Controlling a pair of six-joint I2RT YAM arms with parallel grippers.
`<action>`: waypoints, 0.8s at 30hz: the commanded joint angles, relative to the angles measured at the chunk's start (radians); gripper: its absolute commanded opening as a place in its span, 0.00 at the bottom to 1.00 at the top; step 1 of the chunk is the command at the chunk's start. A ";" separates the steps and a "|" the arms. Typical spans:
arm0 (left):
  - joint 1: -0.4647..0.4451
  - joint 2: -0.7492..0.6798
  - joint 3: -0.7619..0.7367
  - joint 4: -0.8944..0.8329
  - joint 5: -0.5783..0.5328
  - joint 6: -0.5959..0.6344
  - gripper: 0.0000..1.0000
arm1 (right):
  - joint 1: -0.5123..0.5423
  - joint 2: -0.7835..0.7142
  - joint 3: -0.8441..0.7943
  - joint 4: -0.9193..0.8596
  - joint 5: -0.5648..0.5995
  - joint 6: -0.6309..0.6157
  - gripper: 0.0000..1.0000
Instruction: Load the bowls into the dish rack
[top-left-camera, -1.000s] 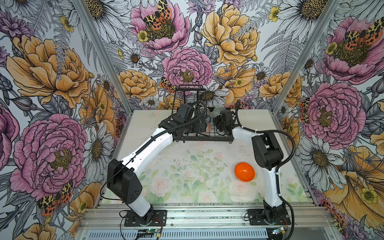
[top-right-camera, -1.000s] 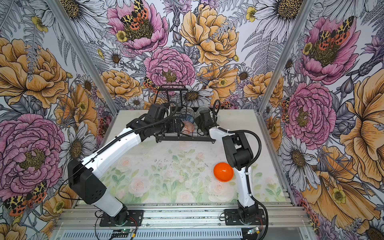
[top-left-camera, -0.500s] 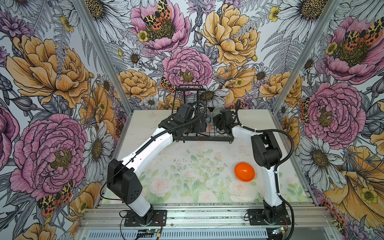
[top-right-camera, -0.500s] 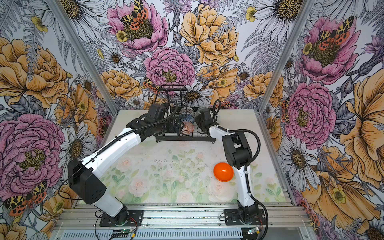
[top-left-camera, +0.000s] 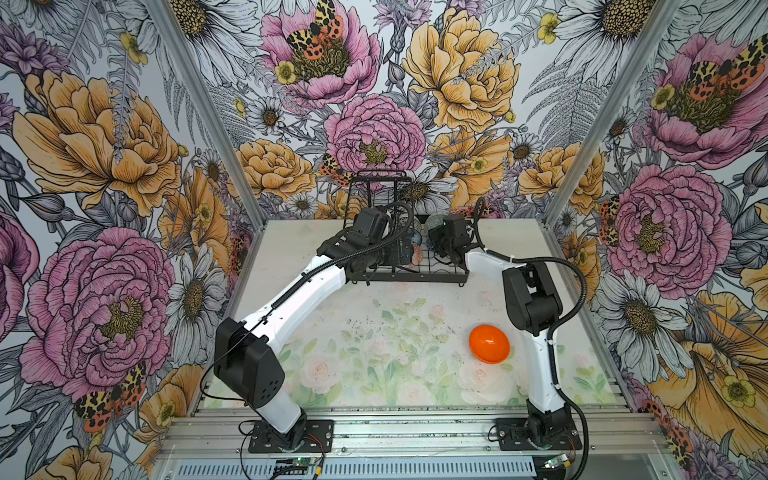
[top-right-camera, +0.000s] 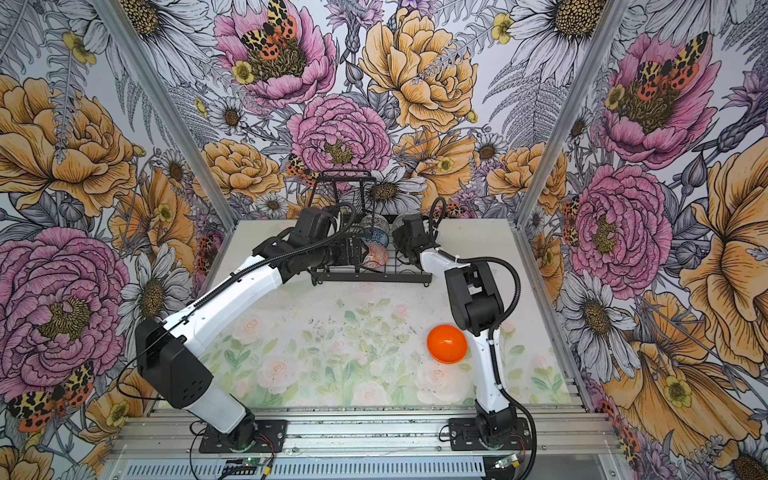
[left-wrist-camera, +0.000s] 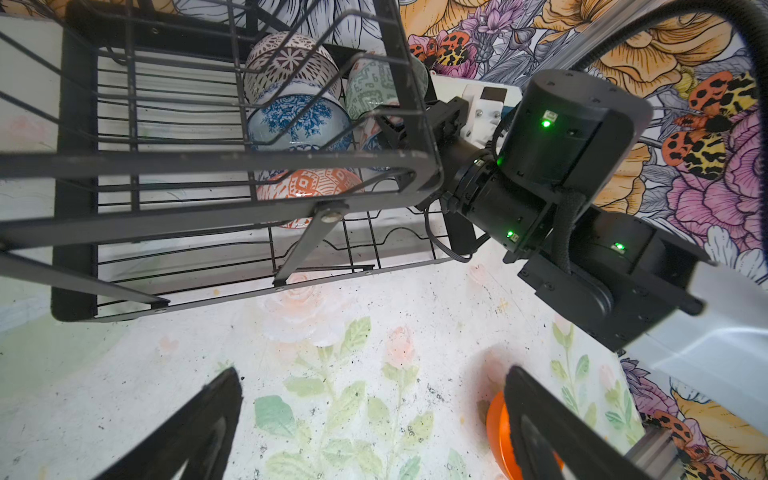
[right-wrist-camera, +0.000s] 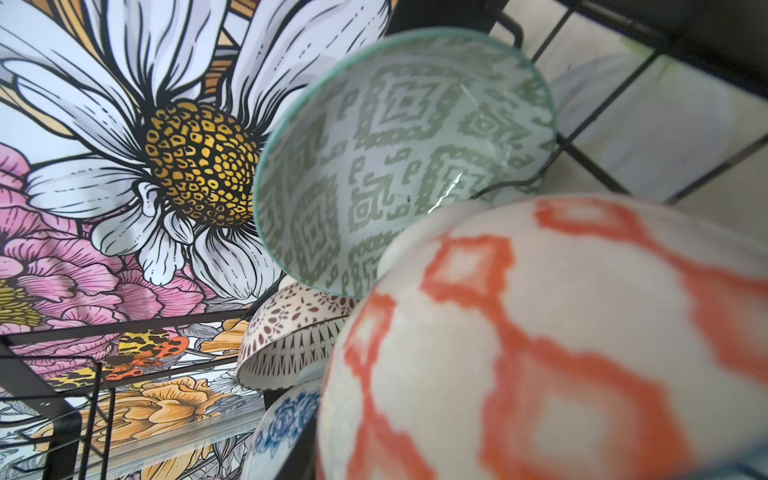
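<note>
Lingering at dish rack (left-wrist-camera: 245, 162), right jaws, state unclear; left jaws wide, empty; patterned bowls (left-wrist-camera: 299, 120) racked; orange bowl (top-left-camera: 489, 344) outstanding on desk (top-left-camera: 374, 316).

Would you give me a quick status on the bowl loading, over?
Left gripper open, empty, by the dish rack. Right gripper inside the rack among patterned bowls, fingers hidden. Orange bowl on the table, unloaded. Nothing blocking it.

Orange-white bowl (right-wrist-camera: 540, 353) is blurred, cropped — plain orange bowl (left-wrist-camera: 496, 432) half hidden.
</note>
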 joint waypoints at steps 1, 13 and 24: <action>0.004 0.002 0.024 0.029 0.017 -0.014 0.99 | -0.032 0.042 0.017 -0.087 0.058 0.004 0.36; 0.005 0.017 0.043 0.029 0.017 -0.014 0.99 | -0.036 0.042 0.021 -0.090 0.049 0.004 0.41; 0.002 0.026 0.061 0.029 0.020 -0.016 0.99 | -0.039 0.023 0.023 -0.092 0.046 0.002 0.48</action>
